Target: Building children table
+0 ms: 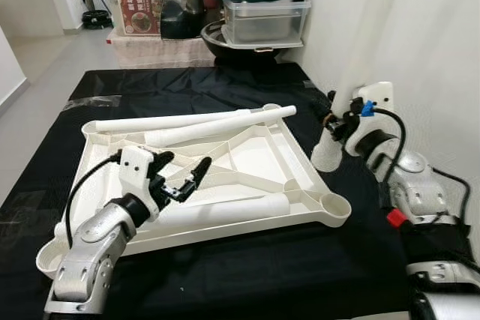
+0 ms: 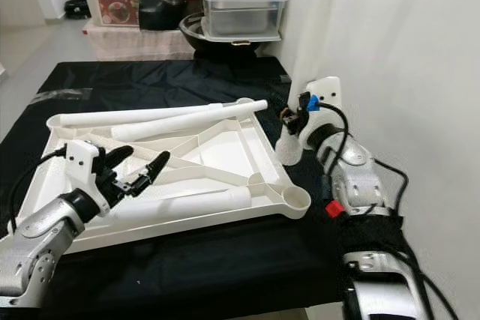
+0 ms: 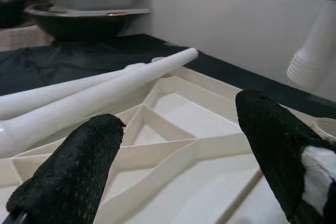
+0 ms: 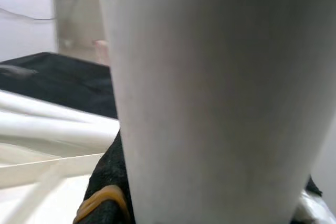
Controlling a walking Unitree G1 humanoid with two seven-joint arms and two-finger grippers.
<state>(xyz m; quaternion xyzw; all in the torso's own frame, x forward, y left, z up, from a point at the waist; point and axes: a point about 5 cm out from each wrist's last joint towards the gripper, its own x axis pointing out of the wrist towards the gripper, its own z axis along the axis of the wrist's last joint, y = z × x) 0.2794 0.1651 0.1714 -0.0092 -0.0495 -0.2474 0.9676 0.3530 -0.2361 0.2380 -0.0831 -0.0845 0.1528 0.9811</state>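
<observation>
Right now I have the white tabletop (image 1: 247, 159) lying upside down on the black cloth (image 1: 225, 260), ribs facing up, with a round leg socket (image 1: 333, 205) open at the corner nearest my right side. My right gripper (image 1: 339, 127) is clamped on one white table leg (image 1: 352, 73), holding it upright beside the tabletop's right edge, its flared lower end (image 1: 327, 157) hanging just above the cloth and a little apart from that socket. My left gripper (image 1: 182, 171) hovers over the ribbed underside, fingers spread apart and holding nothing; the left wrist view confirms the gap between the two black pads. Two more legs (image 1: 195, 124) rest across the far side of the tabletop, and another leg (image 1: 217, 213) lies along the near rim. I judge the step in hand to be seating this first leg. Next I need to carry the leg over the near right socket, keep it vertical, and press it down squarely; my left gripper could brace the frame so it doesn't slide on the cloth. Pots and storage boxes (image 1: 255, 5) stand behind the cloth, well apart.
</observation>
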